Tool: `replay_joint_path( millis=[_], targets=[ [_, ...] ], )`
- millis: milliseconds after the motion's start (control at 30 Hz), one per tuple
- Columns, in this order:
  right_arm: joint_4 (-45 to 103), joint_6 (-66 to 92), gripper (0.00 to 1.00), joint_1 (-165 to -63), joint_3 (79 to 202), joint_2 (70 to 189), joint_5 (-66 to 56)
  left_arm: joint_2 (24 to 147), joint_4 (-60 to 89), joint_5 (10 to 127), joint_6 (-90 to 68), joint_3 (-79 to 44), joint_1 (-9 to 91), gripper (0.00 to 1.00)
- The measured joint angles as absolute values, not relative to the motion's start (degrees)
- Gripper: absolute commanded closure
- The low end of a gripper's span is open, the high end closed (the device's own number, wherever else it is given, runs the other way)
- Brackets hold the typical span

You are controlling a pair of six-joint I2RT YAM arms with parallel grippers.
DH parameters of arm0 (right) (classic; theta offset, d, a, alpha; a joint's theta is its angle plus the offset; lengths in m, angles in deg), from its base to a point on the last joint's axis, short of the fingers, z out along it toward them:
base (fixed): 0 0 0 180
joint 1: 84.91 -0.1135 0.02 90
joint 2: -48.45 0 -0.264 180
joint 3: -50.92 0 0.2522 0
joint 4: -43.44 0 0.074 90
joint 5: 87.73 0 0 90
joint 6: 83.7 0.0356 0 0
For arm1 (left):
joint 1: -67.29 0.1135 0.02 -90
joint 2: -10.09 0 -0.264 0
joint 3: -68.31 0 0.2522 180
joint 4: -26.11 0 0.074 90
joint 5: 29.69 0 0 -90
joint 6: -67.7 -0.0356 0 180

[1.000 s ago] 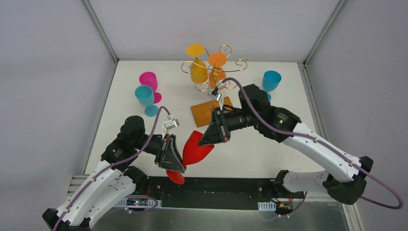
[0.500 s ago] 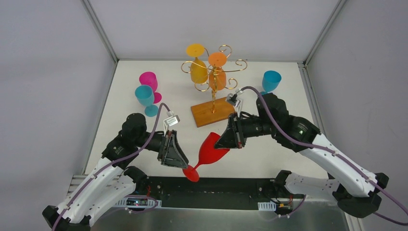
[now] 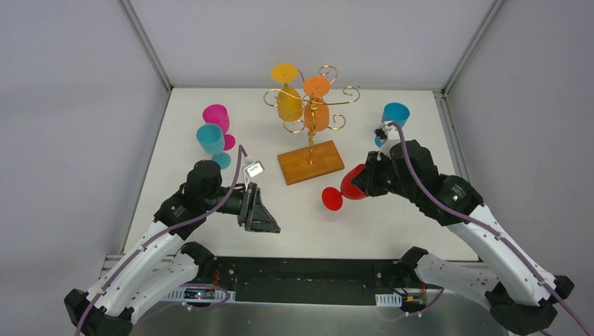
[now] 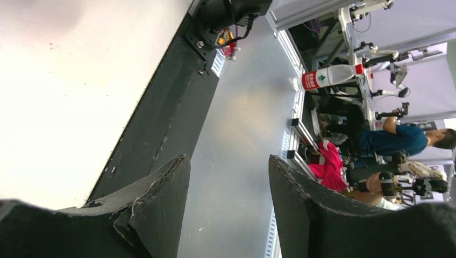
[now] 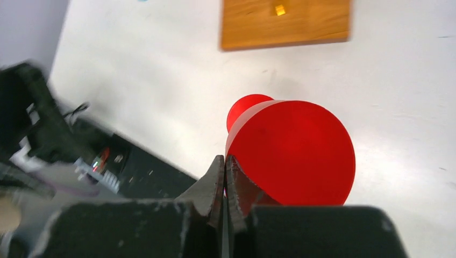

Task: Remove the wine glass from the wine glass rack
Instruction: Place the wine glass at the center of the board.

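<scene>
Two grippers and one freed glass, seen from overhead and from each wrist. The red wine glass (image 3: 344, 190) was off the wine glass rack (image 3: 312, 115), lying at about 4 o'clock from the rack's wooden base (image 3: 310, 162) and just beside it. It was tilted, with its foot pointing to roughly 8 o'clock. Whether the foot touched the table (image 3: 336, 234) could not be told.

The right gripper (image 3: 364, 183) was closed on the bowl's rim. In the right wrist view its fingers (image 5: 212, 185) pinched the thin red wall at the bowl's 8 o'clock edge, with almost no gap between them.

The left gripper (image 3: 270, 224) hung near the table's 7 o'clock edge, well apart from the red glass. Its jaws stood partly parted with nothing between them, and the left wrist view looked out past the table's edge through the gap.

The rack stood at the table's 12 o'clock side with a yellow glass (image 3: 288, 101) and an orange glass (image 3: 316, 105) hanging upside down from its scroll arms. A pink glass (image 3: 216, 115) and a teal glass (image 3: 210, 138) stood together at about 10 o'clock. A blue glass (image 3: 396, 112) stood at about 2 o'clock.
</scene>
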State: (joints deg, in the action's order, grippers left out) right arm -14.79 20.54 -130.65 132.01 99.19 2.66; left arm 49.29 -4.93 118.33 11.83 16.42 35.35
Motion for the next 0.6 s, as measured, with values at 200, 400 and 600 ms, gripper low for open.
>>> replay_joint_path(
  millis=[200,400,600],
  targets=[
    [-15.6,19.4,1.00,-122.2,133.1,104.5,11.9,47.7,-7.0,114.9,10.2,16.4,35.4,0.43],
    [-15.2,18.6,1.00,-114.7,135.6,112.1,18.6,43.9,-9.5,111.6,8.5,16.4,35.4,0.42],
    [-13.7,17.3,1.00,-109.3,140.6,119.5,21.1,42.8,-11.8,108.1,7.9,16.4,35.4,0.41]
  ],
)
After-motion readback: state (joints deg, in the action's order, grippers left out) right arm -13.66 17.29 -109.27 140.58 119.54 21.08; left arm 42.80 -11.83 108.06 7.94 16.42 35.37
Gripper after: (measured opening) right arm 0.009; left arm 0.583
